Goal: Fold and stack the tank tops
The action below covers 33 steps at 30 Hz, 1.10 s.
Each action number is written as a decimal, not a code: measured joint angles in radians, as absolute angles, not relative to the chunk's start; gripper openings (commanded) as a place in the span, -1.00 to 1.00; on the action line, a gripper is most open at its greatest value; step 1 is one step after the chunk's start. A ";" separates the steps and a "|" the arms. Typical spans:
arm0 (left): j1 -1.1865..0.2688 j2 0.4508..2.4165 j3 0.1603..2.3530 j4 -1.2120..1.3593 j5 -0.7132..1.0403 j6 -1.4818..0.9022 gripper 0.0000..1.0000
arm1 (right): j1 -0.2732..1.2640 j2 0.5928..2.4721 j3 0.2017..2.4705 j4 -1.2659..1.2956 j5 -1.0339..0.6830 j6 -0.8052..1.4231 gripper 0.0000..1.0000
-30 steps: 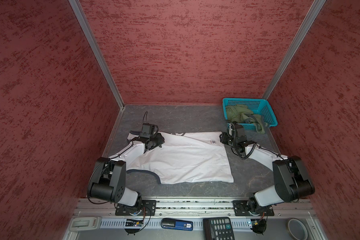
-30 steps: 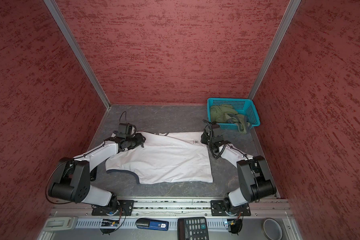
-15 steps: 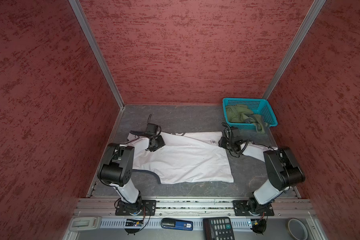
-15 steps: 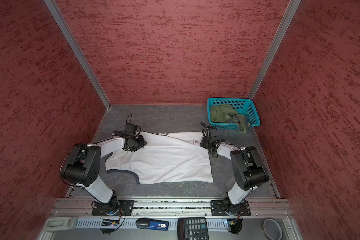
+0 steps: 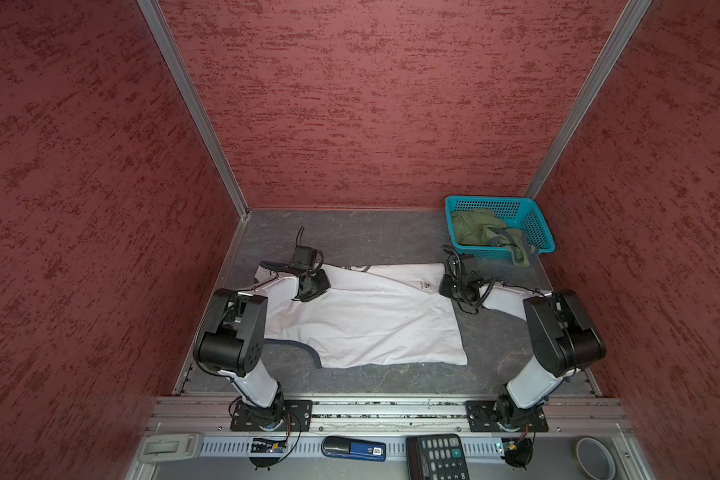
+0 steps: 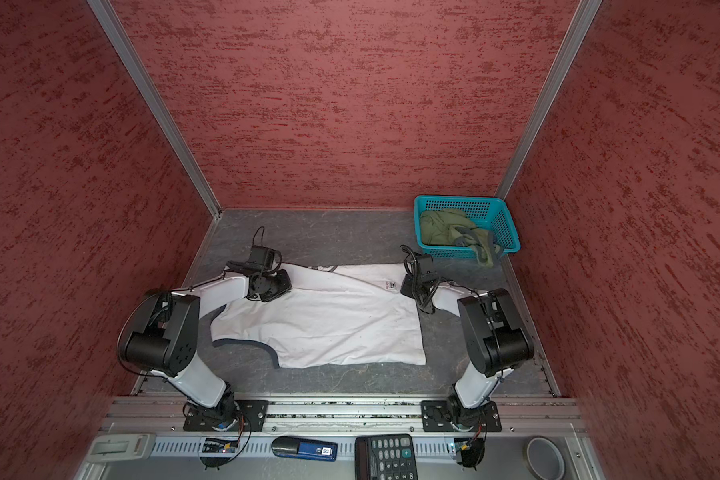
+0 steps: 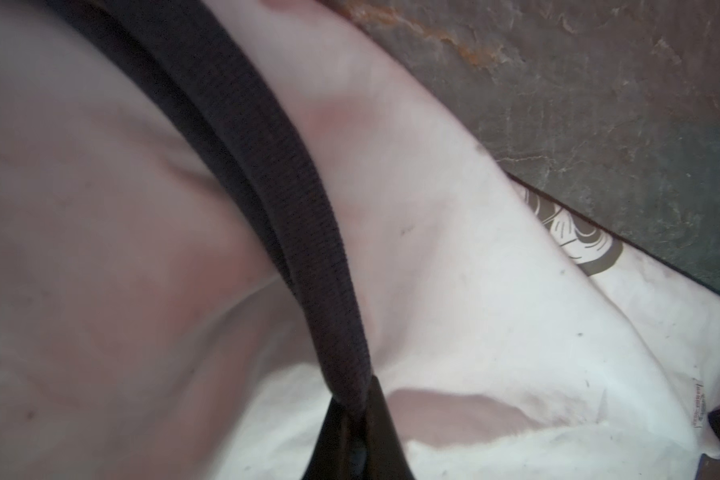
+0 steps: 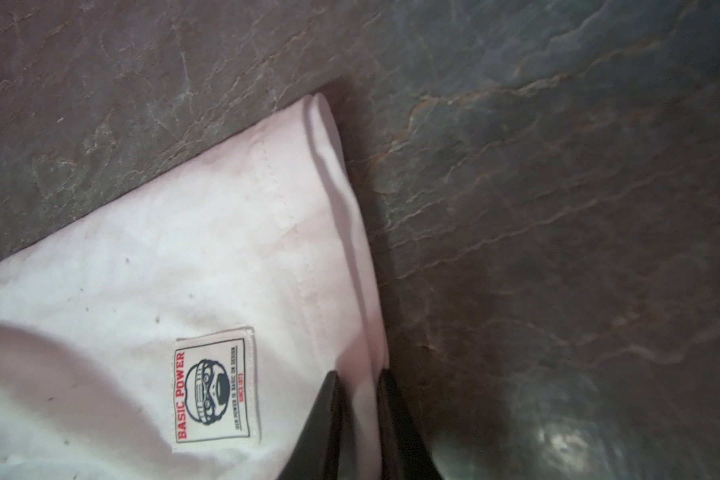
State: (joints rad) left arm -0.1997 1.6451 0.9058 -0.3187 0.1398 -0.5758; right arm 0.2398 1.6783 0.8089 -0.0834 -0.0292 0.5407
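White tank top [image 5: 371, 320] pinched at two edges, ready for a fold.
In both top views it lay flat on the table [image 5: 350, 232] near the basket [image 5: 495, 204], which held the crumpled green tank top [image 5: 472, 226]. The left gripper [image 5: 313, 286] sat at the end far from the basket and the right gripper [image 5: 449, 287] at the end nearest it. The left wrist view showed jaws clamped on the dark trim [image 7: 300, 199]. The right wrist view showed jaws clamped on the doubled hem [image 8: 337, 199]. The cloth looked light, limp and likely to sag, so these thicker edges seemed the best holds.
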 measured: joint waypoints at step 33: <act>-0.128 1.474 0.960 -0.473 0.075 -0.540 0.31 | 0.266 1.531 0.874 -0.203 0.063 0.465 0.11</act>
